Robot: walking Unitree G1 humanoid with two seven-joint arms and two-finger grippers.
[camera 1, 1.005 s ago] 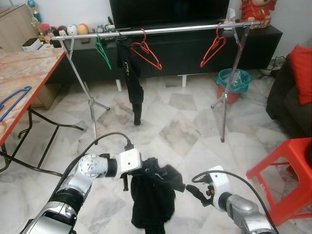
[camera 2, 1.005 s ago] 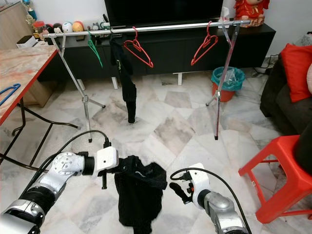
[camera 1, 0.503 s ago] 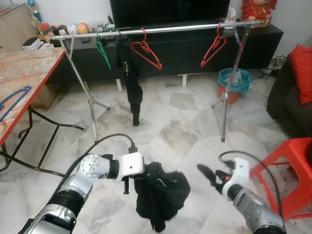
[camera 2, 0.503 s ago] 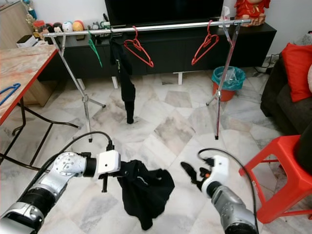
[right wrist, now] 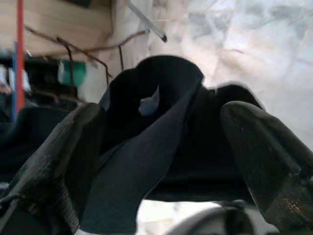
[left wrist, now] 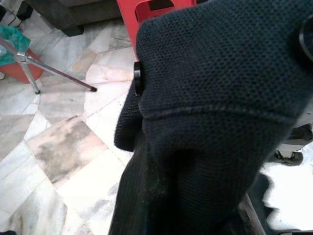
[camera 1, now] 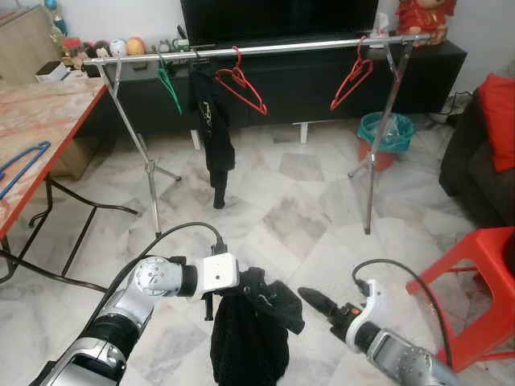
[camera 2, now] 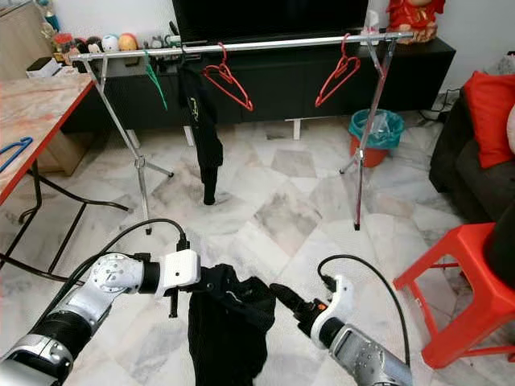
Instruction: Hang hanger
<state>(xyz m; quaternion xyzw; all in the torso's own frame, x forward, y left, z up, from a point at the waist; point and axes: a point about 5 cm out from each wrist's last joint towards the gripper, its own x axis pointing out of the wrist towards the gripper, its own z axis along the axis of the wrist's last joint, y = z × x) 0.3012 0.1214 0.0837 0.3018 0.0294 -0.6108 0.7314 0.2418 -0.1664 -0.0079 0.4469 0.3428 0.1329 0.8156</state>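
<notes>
I see my left gripper (camera 1: 251,283) pinching the black garment (camera 1: 251,334) — right gripper (camera 1: 310,298) spread, seemingly just beside it.

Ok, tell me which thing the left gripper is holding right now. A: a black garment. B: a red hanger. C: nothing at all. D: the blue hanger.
A: the left gripper is shut on the black garment, which droops from it toward the floor; the red hangers hang on the rail and the blue hanger lies on the table.
</notes>
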